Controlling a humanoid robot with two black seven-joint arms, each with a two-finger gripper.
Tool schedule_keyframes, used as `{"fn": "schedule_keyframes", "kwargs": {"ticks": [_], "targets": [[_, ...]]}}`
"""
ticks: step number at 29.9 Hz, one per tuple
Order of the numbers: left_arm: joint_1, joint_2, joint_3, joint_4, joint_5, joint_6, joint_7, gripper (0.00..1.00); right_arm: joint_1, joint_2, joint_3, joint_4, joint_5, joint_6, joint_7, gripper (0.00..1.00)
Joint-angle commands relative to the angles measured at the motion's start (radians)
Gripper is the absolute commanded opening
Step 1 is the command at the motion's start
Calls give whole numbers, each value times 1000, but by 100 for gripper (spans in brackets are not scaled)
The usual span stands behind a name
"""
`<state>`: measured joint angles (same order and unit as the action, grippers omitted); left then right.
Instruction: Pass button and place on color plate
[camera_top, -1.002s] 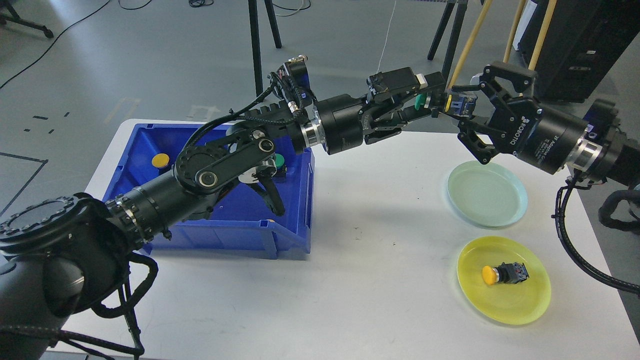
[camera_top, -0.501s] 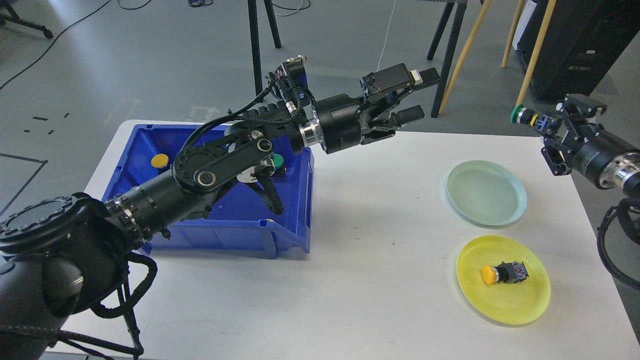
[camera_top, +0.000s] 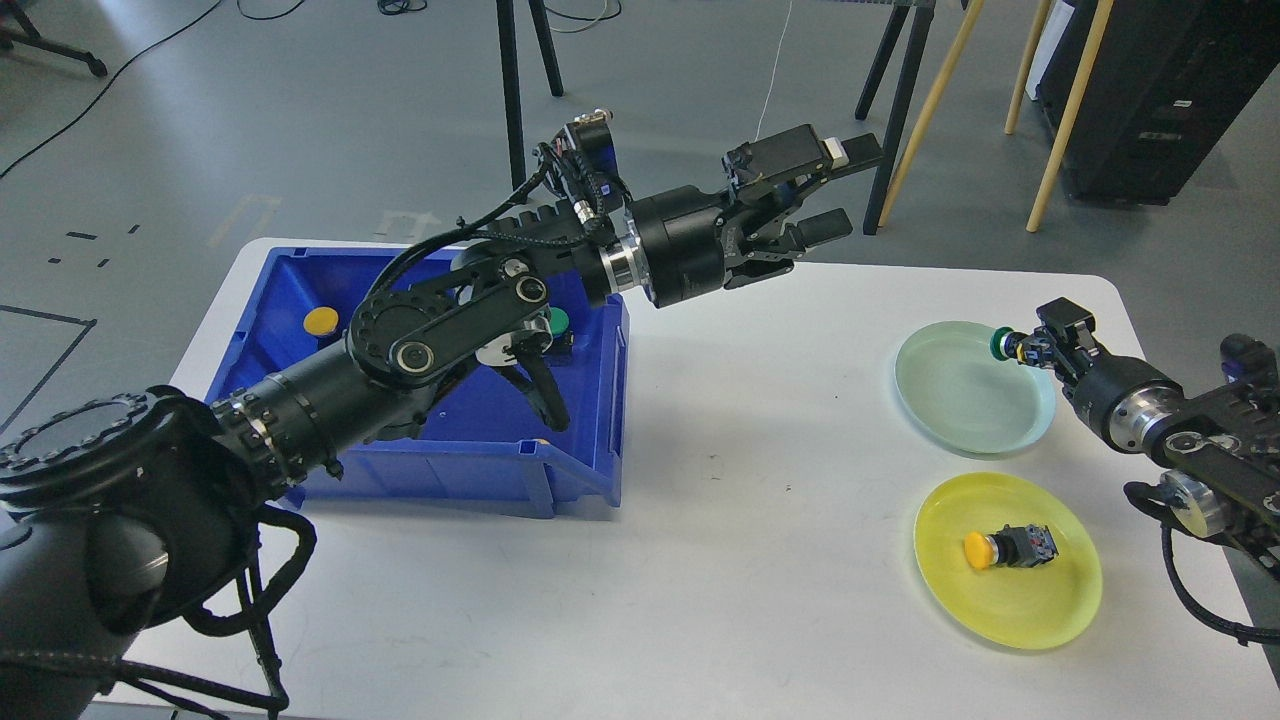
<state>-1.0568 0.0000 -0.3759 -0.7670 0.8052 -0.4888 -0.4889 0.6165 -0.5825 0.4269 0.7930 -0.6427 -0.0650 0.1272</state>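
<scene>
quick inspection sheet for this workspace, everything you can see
surface: white table, mostly bare
job's things: green button held over light green plate; yellow button lying on yellow plate; more buttons in blue bin
clutter: nothing seen
grippers: left gripper open, empty, raised; right gripper shut on green button
cables: black cables along both arms; loose cables on the floor
surroundings: grey floor, stand legs, wooden poles, black cabinet

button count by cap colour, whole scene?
Green: 2 - one held by the right gripper at the green plate rim, one in the blue bin.
Yellow: 2 - one on the yellow plate, one in the blue bin.
Total: 4 visible.
</scene>
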Motion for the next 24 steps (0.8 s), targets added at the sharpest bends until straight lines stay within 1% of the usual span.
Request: {"fn": "schedule_keyframes", "kwargs": {"ticks": [1, 3, 4, 5, 8, 11, 12, 13, 14, 16, 18, 20, 22, 24], "targets": [[1, 2, -3, 0, -6, 0, 0, 95, -1, 3, -23, -1, 1, 1, 0, 63], [3, 5, -8, 6, -11, 0, 0, 95, 2, 3, -22, 2, 6, 1, 0, 74], [4, 8, -21, 18, -12, 0, 0, 95, 5, 3, -17, 3, 9, 1, -1, 90], [8, 11, -43, 29, -15, 0, 0, 95, 6, 0, -14, 9, 12, 1, -1, 100], [11, 29, -103, 64, -27, 0, 0, 95, 8, -17, 19, 43, 18, 4, 2, 100], [15, 112, -143, 80, -90, 0, 0, 95, 6, -48, 192, 90, 27, 11, 0, 100], [17, 151, -144, 80, -130, 0, 0, 95, 5, -51, 272, 112, 46, 33, -1, 100], [17, 185, -144, 80, -167, 0, 0, 95, 3, -51, 338, 130, 76, 65, -3, 100], [18, 217, -144, 80, -208, 0, 0, 95, 0, -50, 407, 146, 130, 121, -4, 100], [29, 273, -144, 80, -289, 0, 0, 97, -1, -43, 525, 167, 271, 254, -6, 100], [53, 314, -144, 81, -357, 0, 0, 98, -3, -40, 593, 186, 422, 376, -6, 100], [78, 347, -146, 80, -424, 0, 0, 99, -11, -40, 624, 207, 628, 553, -1, 100], [110, 363, -147, 77, -457, 0, 0, 99, -26, -39, 615, 193, 777, 554, -1, 100], [133, 374, -161, 71, -463, 0, 0, 99, -35, -28, 601, 180, 810, 554, -1, 100]]}}
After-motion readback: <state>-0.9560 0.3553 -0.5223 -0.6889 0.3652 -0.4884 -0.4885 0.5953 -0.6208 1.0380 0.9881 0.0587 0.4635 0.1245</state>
